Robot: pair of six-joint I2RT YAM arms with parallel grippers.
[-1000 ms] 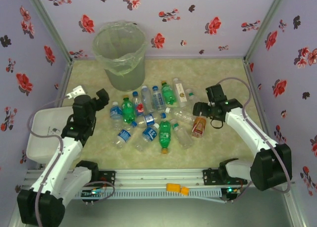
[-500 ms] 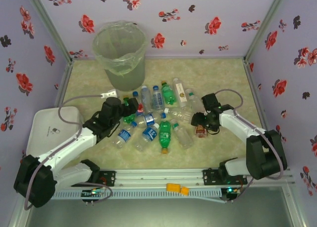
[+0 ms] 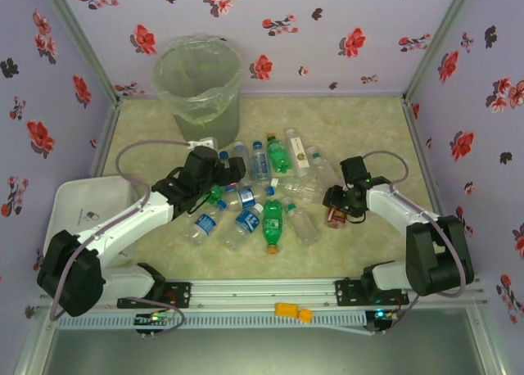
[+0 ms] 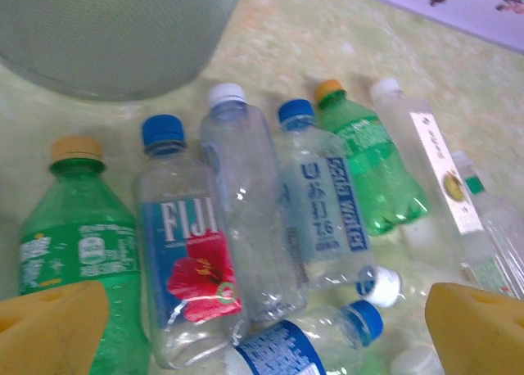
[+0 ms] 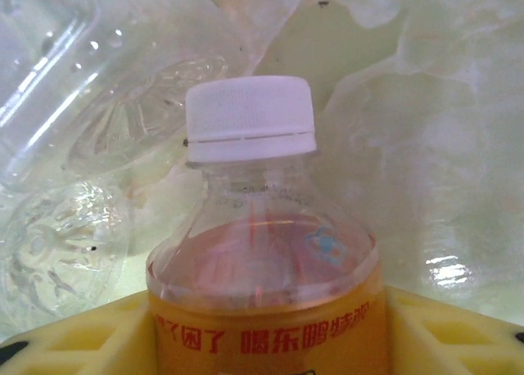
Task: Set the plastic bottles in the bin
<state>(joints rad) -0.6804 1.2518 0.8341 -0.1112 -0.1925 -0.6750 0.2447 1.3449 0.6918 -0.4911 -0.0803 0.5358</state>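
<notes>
Bottle with orange label (image 5: 262,252) sits clamped in right claw (image 3: 332,212); left claw (image 3: 223,173) gapes wide.

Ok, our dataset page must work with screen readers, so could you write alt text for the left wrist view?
The open left gripper hovers above plastic bottles lying side by side on the table, among them a green bottle and a Fiji bottle. The bin stands just beyond them.

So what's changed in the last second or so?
The left arm swung in from the side over the bottles, jaws open. The right arm moved down; its jaws now press both sides of the orange-labelled bottle. The bottles and the bin stayed put.
</notes>
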